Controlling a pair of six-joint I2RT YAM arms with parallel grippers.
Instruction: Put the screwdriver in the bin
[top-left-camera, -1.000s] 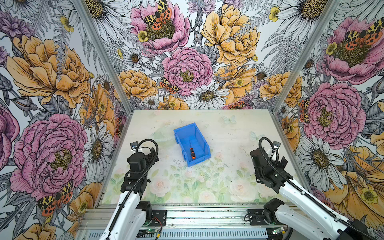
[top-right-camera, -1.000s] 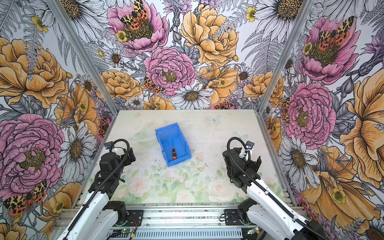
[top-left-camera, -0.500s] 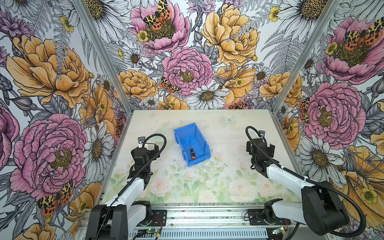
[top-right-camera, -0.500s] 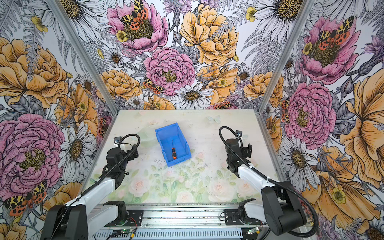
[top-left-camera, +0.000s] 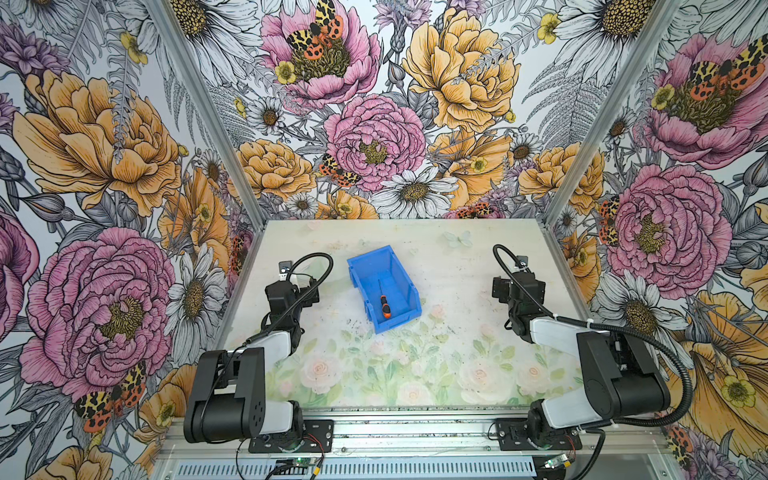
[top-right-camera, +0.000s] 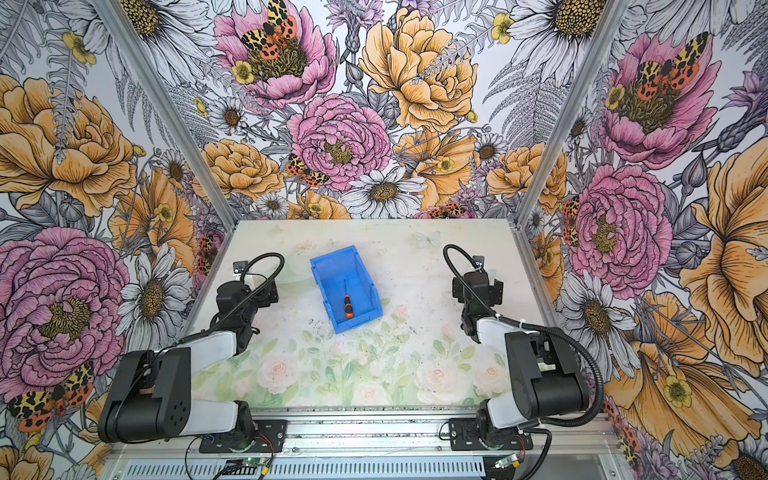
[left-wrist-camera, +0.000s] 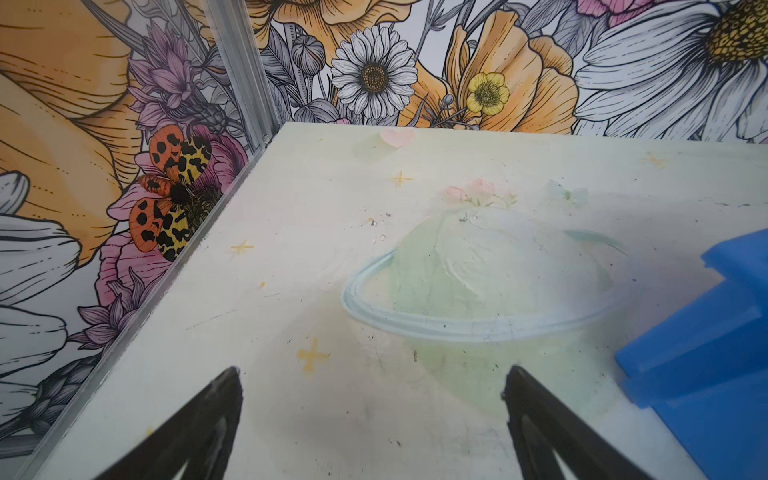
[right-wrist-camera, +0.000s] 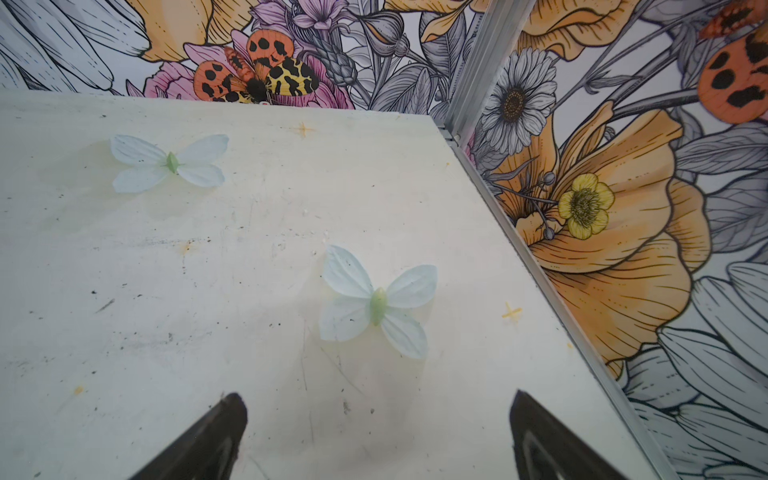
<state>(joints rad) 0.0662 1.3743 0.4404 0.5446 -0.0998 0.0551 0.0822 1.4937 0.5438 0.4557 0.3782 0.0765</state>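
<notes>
You find the screwdriver (top-left-camera: 384, 300) already inside the bin (top-left-camera: 397, 323). It lies flat on the blue floor, with the orange-and-black handle toward the near, lower front wall and the thin shaft pointing far. Both top views show this, and the bin stands about the middle of the desk (top-left-camera: 457, 353), so I judge the task finished. If you must lift the tool again, I expect it to be light and stiff, but slim and round, so it may roll or turn between the pads. Take it across the thick handle, not on the thin shaft, which would probably slip out. Come from above, because the tall side walls leave little room. The left claw (left-wrist-camera: 372, 372) stands apart and holds nothing, with only bare desk between its tips and the bin's corner (left-wrist-camera: 706, 332) just beside it on the right. The right claw (right-wrist-camera: 376, 397) is also wide apart and empty, well to the right of the bin, above the printed butterflies (right-wrist-camera: 376, 305). Compared with one second ago, screwdriver and bin keep exactly the same place. Only the arms differ: then they leaned farther back, and now their big links are raised up by the near rail, with both claw heads a little farther on the desk.
</notes>
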